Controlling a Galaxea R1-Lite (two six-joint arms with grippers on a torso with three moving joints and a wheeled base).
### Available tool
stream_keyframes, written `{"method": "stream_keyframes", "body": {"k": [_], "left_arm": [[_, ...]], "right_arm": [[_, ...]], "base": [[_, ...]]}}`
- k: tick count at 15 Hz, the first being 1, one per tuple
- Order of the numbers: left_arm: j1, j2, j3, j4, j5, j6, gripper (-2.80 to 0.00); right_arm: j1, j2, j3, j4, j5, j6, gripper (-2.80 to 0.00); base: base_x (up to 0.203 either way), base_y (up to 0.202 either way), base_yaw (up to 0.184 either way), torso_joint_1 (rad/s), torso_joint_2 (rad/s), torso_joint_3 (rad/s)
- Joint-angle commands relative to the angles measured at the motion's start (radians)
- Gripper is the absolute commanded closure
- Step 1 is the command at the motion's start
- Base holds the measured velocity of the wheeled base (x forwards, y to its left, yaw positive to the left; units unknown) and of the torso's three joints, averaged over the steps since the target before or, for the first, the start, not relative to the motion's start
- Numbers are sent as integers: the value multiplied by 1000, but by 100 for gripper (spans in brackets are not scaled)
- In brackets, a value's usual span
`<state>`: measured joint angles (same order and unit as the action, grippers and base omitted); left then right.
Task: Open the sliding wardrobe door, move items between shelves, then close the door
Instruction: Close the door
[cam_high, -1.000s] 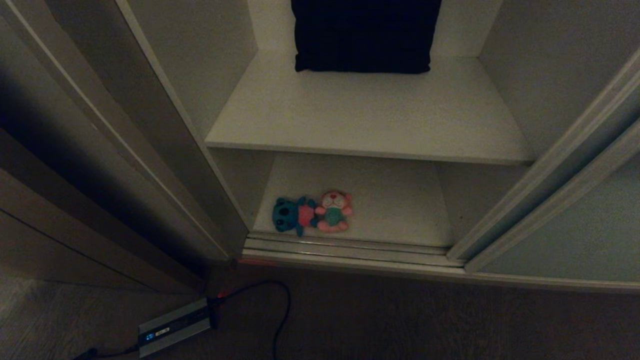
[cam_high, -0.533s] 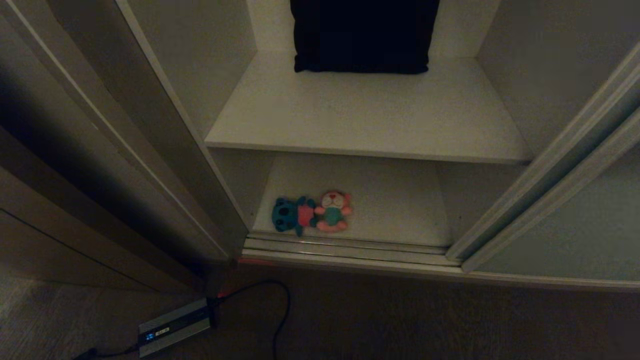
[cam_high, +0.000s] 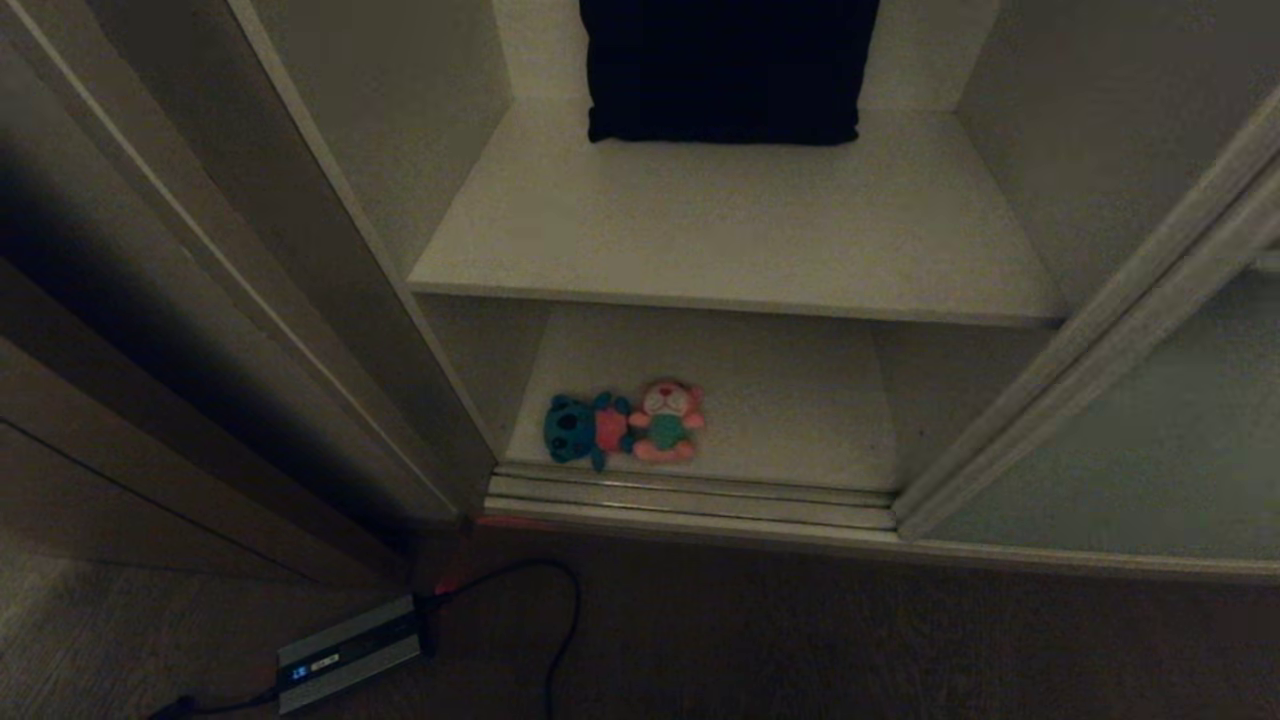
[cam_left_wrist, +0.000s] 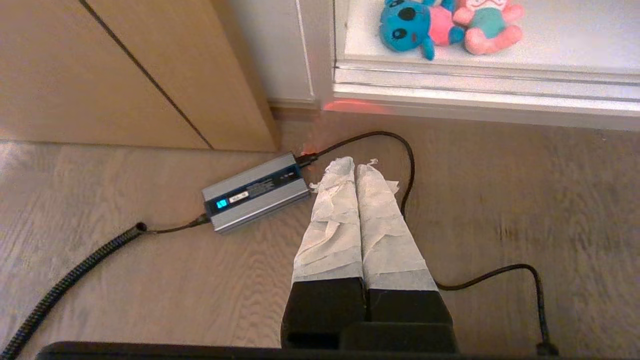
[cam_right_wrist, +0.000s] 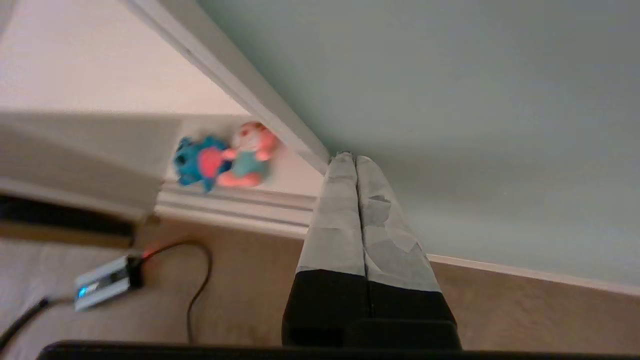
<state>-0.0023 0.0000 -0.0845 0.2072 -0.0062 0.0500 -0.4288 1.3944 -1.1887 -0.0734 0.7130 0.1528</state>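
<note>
The right gripper (cam_right_wrist: 350, 159), fingers pressed together and empty, is sitting at the sliding wardrobe door (cam_right_wrist: 450, 100) edge; the items (cam_right_wrist: 225, 157) are lying beyond that edge (nearer the left arm).

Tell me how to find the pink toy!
Look in the open wardrobe, below the upper shelf that holds the dark cloth. On the bottom shelf, near its front left, two plush toys lie touching. The pink toy is the right one, with a white face and teal shirt; its neighbour, the blue toy, wears pink.
</note>
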Motion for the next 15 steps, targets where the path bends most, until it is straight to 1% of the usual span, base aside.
{"method": "stream_keyframes", "body": {"k": [1, 3, 6, 8, 11, 12, 13, 15], "left_arm": [[1, 1, 0, 1, 0, 1, 0], [1, 0, 0, 1, 0, 1, 0], [1, 2, 0, 2, 0, 1, 0], [1, 0, 0, 1, 0, 1, 0], [1, 0, 0, 1, 0, 1, 0], [1, 0, 0, 1, 0, 1, 0], [1, 1, 0, 1, 0, 1, 0], [1, 2, 0, 1, 0, 1, 0]], "right_arm": [[57, -45, 12, 7, 13, 1, 0], [116, -73, 17, 8, 12, -1, 0], [239, -103, 33, 8, 7, -2, 0], [354, -121, 55, 7, -31, -5, 0], [561, -177, 131, 5, -122, -12, 0], [597, -212, 160, 5, -144, -13, 0], [611, -245, 185, 5, -155, -14, 0], [617, -295, 238, 5, -163, -14, 0]], "base": [[0, 0, 0, 0, 0, 0], [0, 0, 0, 0, 0, 0], [0, 0, 0, 0, 0, 0], [0, 0, 0, 0, 0, 0], [0, 0, 0, 0, 0, 0], [0, 0, 0, 0, 0, 0], [0, 0, 0, 0, 0, 0], [0, 0, 0, 0, 0, 0]]}}
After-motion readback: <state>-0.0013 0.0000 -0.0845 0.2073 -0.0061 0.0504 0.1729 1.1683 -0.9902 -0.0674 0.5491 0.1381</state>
